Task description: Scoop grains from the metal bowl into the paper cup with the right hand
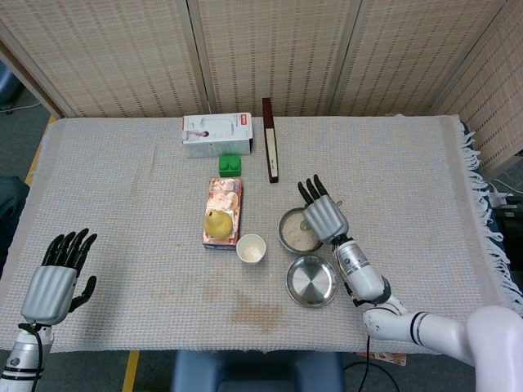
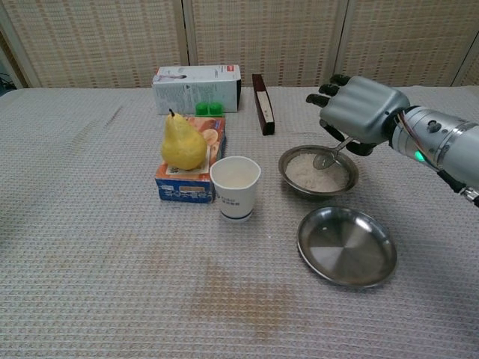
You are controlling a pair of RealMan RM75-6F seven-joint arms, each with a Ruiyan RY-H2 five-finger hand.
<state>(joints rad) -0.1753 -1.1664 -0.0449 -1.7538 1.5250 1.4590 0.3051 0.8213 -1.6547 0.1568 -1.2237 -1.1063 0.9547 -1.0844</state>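
Note:
A metal bowl of pale grains (image 2: 317,171) (image 1: 295,234) stands right of the white paper cup (image 2: 236,187) (image 1: 252,247). My right hand (image 2: 361,112) (image 1: 324,216) hovers over the bowl and holds a metal spoon (image 2: 329,156), tilted down with its scoop just above the grains. The spoon is hidden under the hand in the head view. My left hand (image 1: 57,276) is held open above the table's near left corner, far from the cup.
An empty metal plate (image 2: 346,245) lies in front of the bowl. A pear (image 2: 182,143) sits on a snack box (image 2: 191,176) left of the cup. A white carton (image 2: 196,87), a green block (image 2: 207,108) and a dark slim box (image 2: 263,103) stand behind.

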